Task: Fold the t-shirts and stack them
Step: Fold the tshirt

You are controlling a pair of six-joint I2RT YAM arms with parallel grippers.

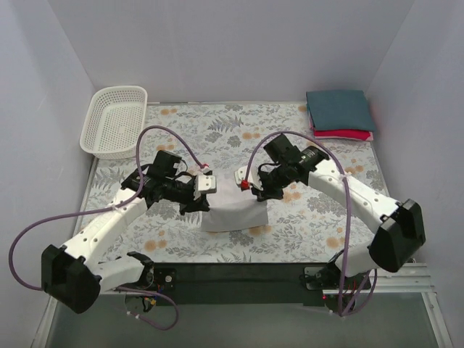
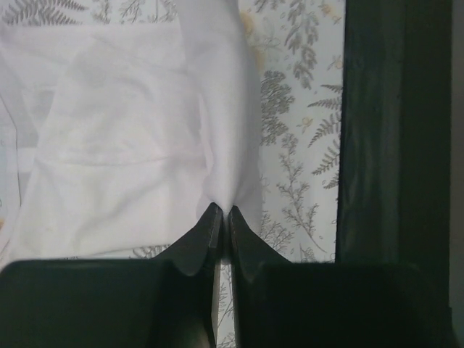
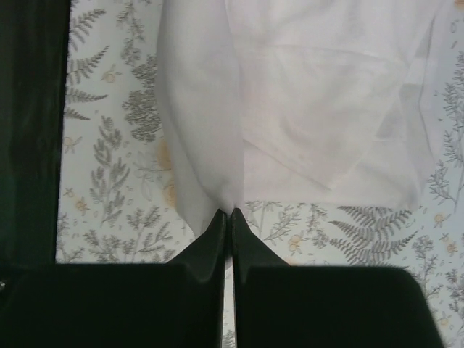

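Up top, the fixed camera sits high behind the arm bases and looks down and forward over the whole floral table cloth (image 1: pixel 319 217), out to the basket (image 1: pixel 114 121) far left and the folded shirts (image 1: pixel 339 110) far right. Down low, the left wrist camera peers along the left gripper (image 2: pixel 221 217), very close to the white shirt (image 2: pixel 123 145), with the table's black edge (image 2: pixel 391 145) on its right. The right wrist camera mirrors it behind the right gripper (image 3: pixel 226 217), black edge on its left. All three views share that white shirt and the fern print just around it.
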